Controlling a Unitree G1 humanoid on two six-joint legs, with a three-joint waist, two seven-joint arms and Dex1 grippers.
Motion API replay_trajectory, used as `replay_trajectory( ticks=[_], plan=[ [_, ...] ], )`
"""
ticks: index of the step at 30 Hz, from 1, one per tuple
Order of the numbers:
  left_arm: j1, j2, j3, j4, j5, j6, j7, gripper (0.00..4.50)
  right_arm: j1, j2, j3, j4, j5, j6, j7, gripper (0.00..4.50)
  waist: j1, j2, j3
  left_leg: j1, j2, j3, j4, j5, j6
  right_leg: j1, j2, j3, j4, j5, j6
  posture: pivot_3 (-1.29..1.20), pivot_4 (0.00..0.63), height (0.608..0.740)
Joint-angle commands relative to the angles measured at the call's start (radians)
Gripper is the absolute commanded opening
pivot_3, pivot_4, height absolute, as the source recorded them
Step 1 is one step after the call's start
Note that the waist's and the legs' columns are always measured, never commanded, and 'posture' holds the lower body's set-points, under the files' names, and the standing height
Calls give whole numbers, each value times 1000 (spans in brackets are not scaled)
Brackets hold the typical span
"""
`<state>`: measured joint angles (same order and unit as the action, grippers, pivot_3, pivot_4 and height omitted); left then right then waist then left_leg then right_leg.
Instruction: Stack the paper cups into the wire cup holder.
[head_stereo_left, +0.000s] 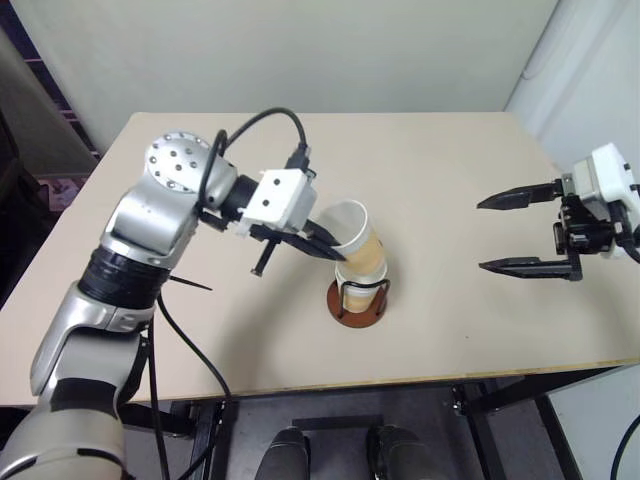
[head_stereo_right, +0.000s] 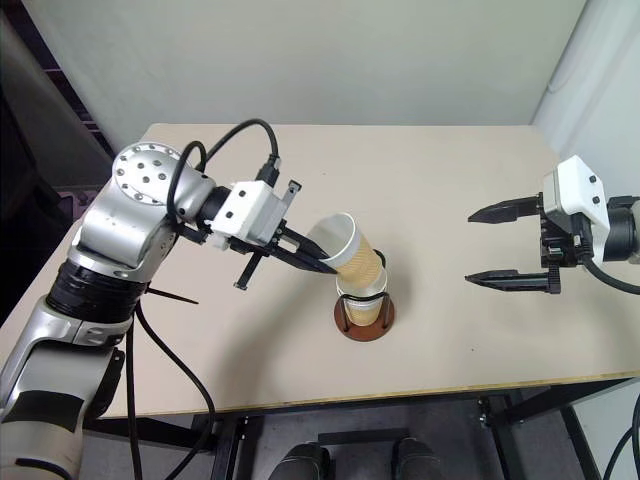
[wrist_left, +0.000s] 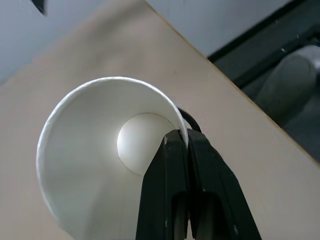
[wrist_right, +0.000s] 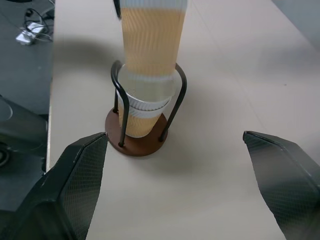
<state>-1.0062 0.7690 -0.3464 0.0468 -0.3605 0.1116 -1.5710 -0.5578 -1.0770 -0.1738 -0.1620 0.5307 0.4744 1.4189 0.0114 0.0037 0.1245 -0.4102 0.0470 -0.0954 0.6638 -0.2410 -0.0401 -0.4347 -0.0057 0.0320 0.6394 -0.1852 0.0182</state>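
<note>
The wire cup holder (head_stereo_left: 358, 305) stands near the table's front middle, a reddish-brown disc with black wire loops (wrist_right: 177, 95). Paper cups (wrist_right: 142, 112) sit nested inside it. Another paper cup (head_stereo_left: 355, 240), white inside with an orange body, leans to the left above them, its lower end in the mouth of the nested cups. My left gripper (head_stereo_left: 335, 250) is shut on this cup's rim, one finger inside and one outside, as the left wrist view shows (wrist_left: 177, 137). My right gripper (head_stereo_left: 481, 234) hangs open well to the right of the holder, with nothing between its fingers (wrist_right: 75, 180).
The tan table (head_stereo_left: 450, 150) ends in a front edge just below the holder and a right edge under my right gripper. A black cable (head_stereo_left: 265, 125) loops over my left wrist. A pale wall rises behind the table.
</note>
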Motion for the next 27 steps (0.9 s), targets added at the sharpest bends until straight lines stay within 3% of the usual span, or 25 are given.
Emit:
replay_trajectory(
  ticks=[1,3,6,17,23,27],
  plan=[
    [-26,12,-19,4,14,-64,-43,16,2,-24,-52,-45,31,11,-24,4500,2,0,0,0,0,0,0,0,1,0,0,0,-1,0,1,0,150,740],
    [-25,7,-28,2,9,-71,-43,16,5,-25,-52,-48,28,10,-37,4500,4,0,0,-1,0,0,1,-1,2,1,0,0,-4,1,2,0,150,740],
    [-29,-9,-38,2,26,-58,-43,643,10,-25,-47,-52,28,7,-48,4500,7,0,0,-3,0,0,1,-2,3,1,0,0,-7,1,3,0,150,740],
    [-15,-57,31,25,120,-41,80,4463,-60,17,37,0,8,-25,-37,4500,11,0,0,-6,-1,1,3,-4,6,1,-1,0,-11,3,6,0,150,740],
    [113,38,182,-55,67,113,167,4463,-112,50,92,69,6,-47,16,4500,4,2,-1,-5,0,2,2,-4,6,0,0,0,-11,3,6,0,150,740],
    [396,211,386,-146,-56,253,140,4463,-56,50,79,89,40,-13,52,4500,-5,3,-1,-5,0,2,0,-4,5,-2,1,0,-11,2,5,0,150,740]
  ],
)
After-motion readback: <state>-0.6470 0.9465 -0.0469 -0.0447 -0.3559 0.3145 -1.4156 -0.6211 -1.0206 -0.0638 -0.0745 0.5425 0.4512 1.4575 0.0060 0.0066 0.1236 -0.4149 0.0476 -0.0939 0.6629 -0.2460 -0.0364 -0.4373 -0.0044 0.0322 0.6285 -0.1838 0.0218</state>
